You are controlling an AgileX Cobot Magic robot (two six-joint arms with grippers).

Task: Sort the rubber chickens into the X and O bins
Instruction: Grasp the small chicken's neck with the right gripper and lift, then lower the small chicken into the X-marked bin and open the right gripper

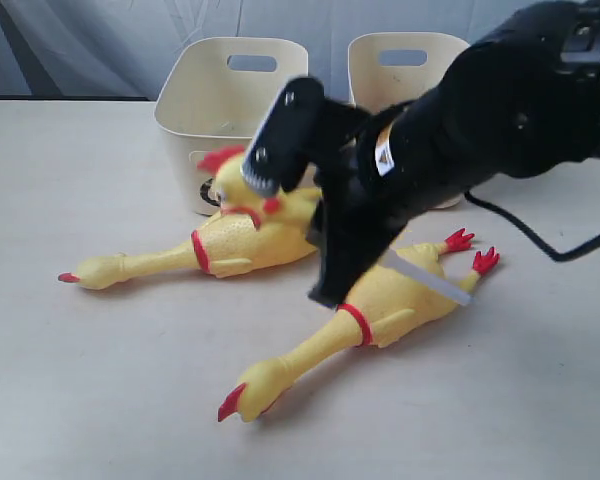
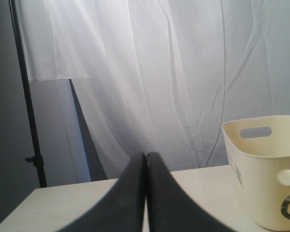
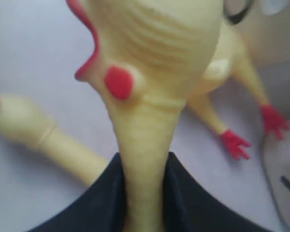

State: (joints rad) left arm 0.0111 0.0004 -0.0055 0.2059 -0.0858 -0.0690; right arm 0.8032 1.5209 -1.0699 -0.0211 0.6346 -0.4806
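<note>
Three glossy yellow rubber chickens with red combs, beaks, feet and neck bands can be counted, along with two cream plastic tubs with rounded corners and slot handles.

The left tub (image 1: 195, 105) and right tub (image 1: 380, 85) stand side by side at the back of a smooth, pale beige tabletop (image 1: 80, 380). A creased white curtain (image 2: 159, 72) hangs behind.

One lying chicken (image 1: 245, 245) rests on its side just in front of the left tub, beak pointing left. A second lying chicken (image 1: 390, 295) is stretched out nearer the camera.

The black fingers of the right gripper (image 3: 144, 162) are clamped on the ridged neck of the held chicken (image 3: 154, 48). Its head is raised before the left tub and its body is hidden by the arm.

The left gripper (image 2: 146, 193) has its fingers pressed together, empty, near a tub with a curved black mark.
</note>
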